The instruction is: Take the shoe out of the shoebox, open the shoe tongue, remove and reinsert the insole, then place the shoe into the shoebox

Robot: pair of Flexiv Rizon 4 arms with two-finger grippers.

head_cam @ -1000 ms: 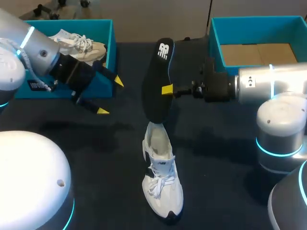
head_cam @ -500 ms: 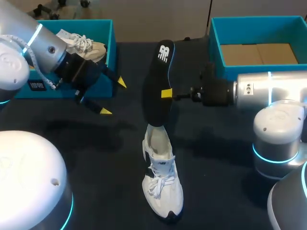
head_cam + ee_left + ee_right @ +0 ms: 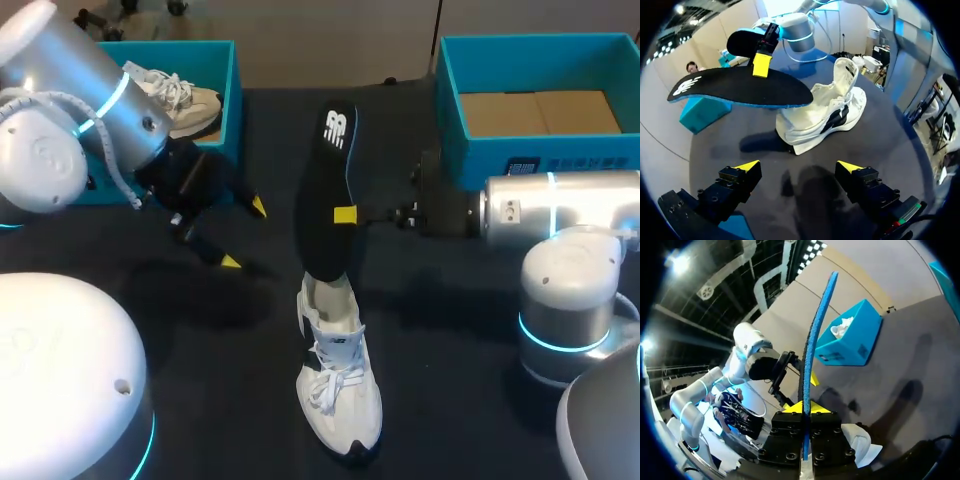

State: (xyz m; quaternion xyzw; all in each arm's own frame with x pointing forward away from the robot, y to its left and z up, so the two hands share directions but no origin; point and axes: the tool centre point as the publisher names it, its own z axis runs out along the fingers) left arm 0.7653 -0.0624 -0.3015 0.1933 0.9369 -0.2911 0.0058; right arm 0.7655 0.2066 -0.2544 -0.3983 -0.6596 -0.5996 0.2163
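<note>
On the left, at the table's (image 3: pixel 470 330) far edge, the left shoebox (image 3: pixel 228 95) sits open with a second shoe (image 3: pixel 178 98) lying inside. Just in front of it is the left gripper (image 3: pixel 245 235), hanging over the dark surface with its fingers spread wide and nothing between them. In its wrist view the white shoe (image 3: pixel 338 385) stands on its sole ahead of those open fingers, tongue up and mouth gaping.

In the middle, the black insole (image 3: pixel 325 195) is up in the air held roughly flat, with its logo end pointing away from the robot. Its near end is over the shoe's heel opening, though whether it touches cannot be told. The right gripper (image 3: pixel 346 215) reaches in from the right and is clamped on the insole at its middle. The right wrist view shows the thin blue edge pinched between both fingers. The shoe rests on the table, toe toward the robot.

At far right, the right shoebox (image 3: pixel 452 110) stands open, showing its brown cardboard floor.
</note>
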